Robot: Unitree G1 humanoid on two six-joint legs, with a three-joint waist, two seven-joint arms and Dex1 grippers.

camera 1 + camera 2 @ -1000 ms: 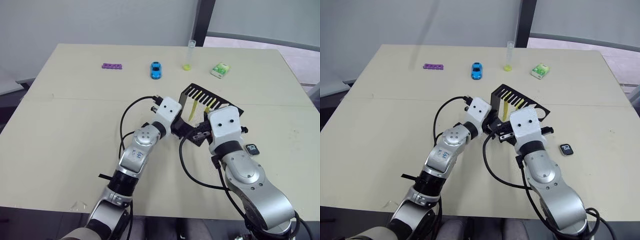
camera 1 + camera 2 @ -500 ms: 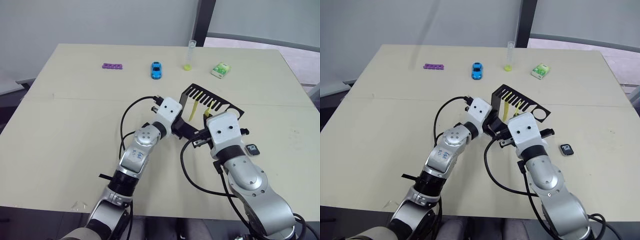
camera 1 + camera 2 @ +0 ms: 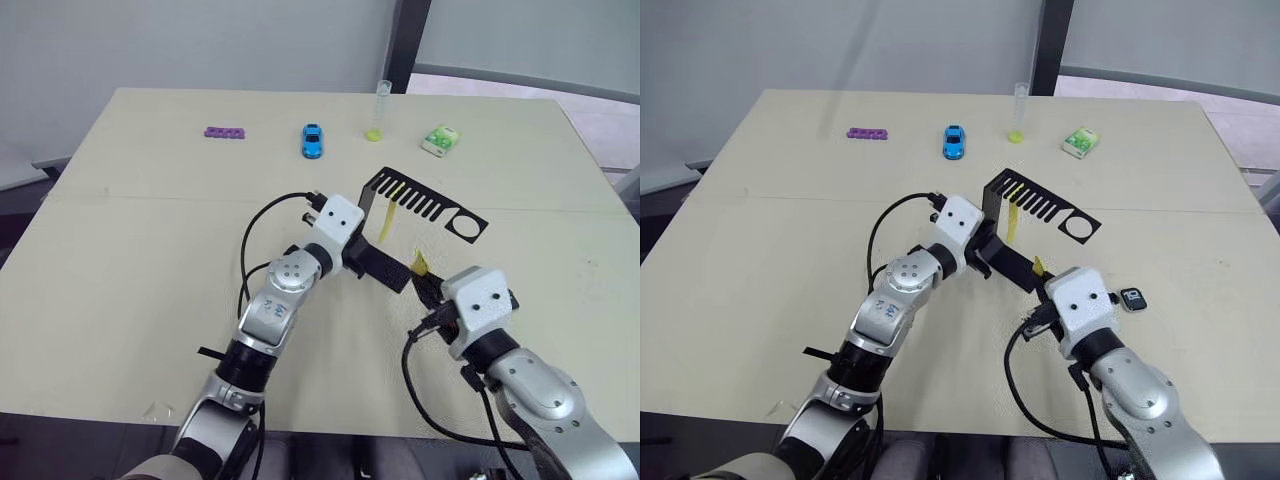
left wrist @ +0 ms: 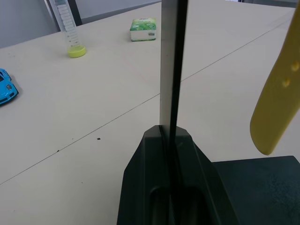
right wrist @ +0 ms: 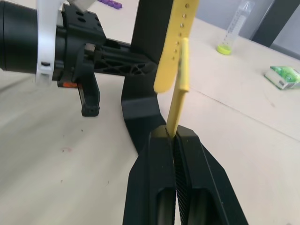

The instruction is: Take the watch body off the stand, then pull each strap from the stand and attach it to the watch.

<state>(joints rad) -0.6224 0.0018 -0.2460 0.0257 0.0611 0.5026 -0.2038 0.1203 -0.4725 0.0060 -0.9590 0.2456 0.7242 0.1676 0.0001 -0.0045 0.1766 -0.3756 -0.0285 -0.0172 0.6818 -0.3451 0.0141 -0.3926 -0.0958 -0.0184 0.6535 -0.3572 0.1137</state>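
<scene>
The black stand [image 3: 425,205] sits mid-table, and my left gripper [image 4: 168,136] is shut on its upright plate. One yellow strap [image 3: 384,226] with small holes hangs from the stand's comb arm. My right gripper [image 5: 173,133] is shut on the lower end of the other yellow strap [image 5: 180,91]. It holds that strap [image 3: 418,263] upright, just in front of the stand's foot and clear of the comb. The watch body [image 3: 1132,298] lies flat on the table, right of my right wrist and off the stand.
Along the far side of the table [image 3: 120,250] are a purple piece [image 3: 225,132], a blue toy car [image 3: 312,140], a clear tube with a yellow bottom [image 3: 379,110] and a green-white box [image 3: 440,140].
My right gripper has drawn back toward the near edge, taking one yellow strap off the stand's comb. The left arm and the stand have stayed put.
</scene>
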